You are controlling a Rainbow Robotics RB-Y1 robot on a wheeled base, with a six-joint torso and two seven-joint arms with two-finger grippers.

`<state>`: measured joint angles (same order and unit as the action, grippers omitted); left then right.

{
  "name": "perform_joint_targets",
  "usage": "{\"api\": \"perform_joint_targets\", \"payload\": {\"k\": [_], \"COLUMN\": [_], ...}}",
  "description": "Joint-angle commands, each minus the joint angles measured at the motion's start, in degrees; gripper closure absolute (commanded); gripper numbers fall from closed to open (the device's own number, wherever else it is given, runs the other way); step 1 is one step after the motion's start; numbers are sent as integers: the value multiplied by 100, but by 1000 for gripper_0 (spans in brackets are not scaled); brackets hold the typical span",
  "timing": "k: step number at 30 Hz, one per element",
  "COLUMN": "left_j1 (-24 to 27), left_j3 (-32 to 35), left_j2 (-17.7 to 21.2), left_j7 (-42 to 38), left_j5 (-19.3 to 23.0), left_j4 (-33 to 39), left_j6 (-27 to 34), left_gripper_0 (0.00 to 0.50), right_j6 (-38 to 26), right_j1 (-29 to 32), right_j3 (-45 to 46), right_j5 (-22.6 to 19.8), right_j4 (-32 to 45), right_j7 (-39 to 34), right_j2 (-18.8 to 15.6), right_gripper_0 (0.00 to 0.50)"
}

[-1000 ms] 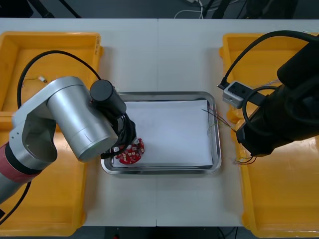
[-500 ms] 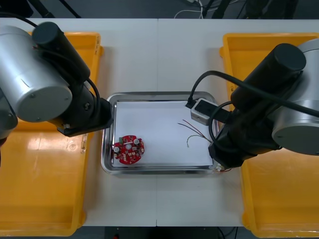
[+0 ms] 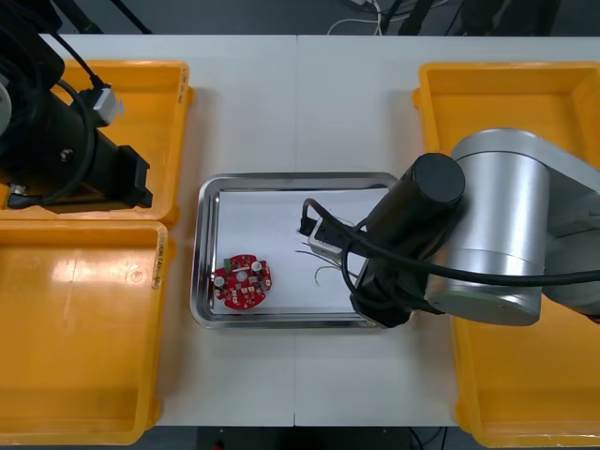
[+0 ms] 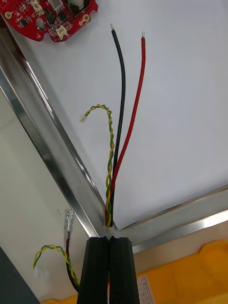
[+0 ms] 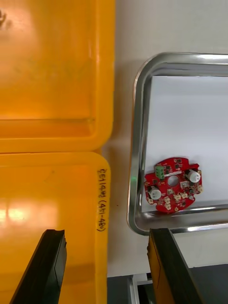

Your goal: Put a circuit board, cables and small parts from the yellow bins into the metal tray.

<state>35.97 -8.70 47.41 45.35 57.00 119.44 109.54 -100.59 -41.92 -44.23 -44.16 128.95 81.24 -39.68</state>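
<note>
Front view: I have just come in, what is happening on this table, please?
The right end effector is shut on a bundle of cables, whose free ends reach over the white inside of the metal tray. A round red circuit board lies in the tray. The left end effector is open above the left yellow bins.

A light table [image 3: 296, 103] is seen beneath both grippers. A thin seam [image 3: 296, 56] is drawn across it from far edge to near edge, between the two grippers and well apart from the left one. Beyond the far edge, well away from both, a dark floor [image 3: 234, 14] and a white cord [image 3: 367, 6] are seen. A bare strip of table is shown running ahead from between the fingers of the left gripper [image 5: 107, 232]. Another bare patch is seen just beside the tips of the right gripper [image 4: 108, 240].
</note>
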Motion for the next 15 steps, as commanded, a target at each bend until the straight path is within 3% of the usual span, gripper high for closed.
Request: {"api": "perform_joint_targets", "payload": {"k": [1,9,15], "left_j1": [306,666,947], "left_j3": [378,571,659], "left_j2": [348,506,515], "left_j7": [650,1477,2118], "left_j5": [101,13,-294], "left_j4": [-387,-1345,-1995], "left_j6": [46,46,46], "left_gripper_0": [0,0,0], "right_j6": [215,470,672], "right_j1": [-290,-334,-352], "right_j3": [-191,-208,-375], "right_j5": [136,250,487], "right_j4": [-291,-713,-889], "right_j7": [867,1878,2555], "right_j2": [242,365,365], "right_gripper_0": [500,500,500]}}
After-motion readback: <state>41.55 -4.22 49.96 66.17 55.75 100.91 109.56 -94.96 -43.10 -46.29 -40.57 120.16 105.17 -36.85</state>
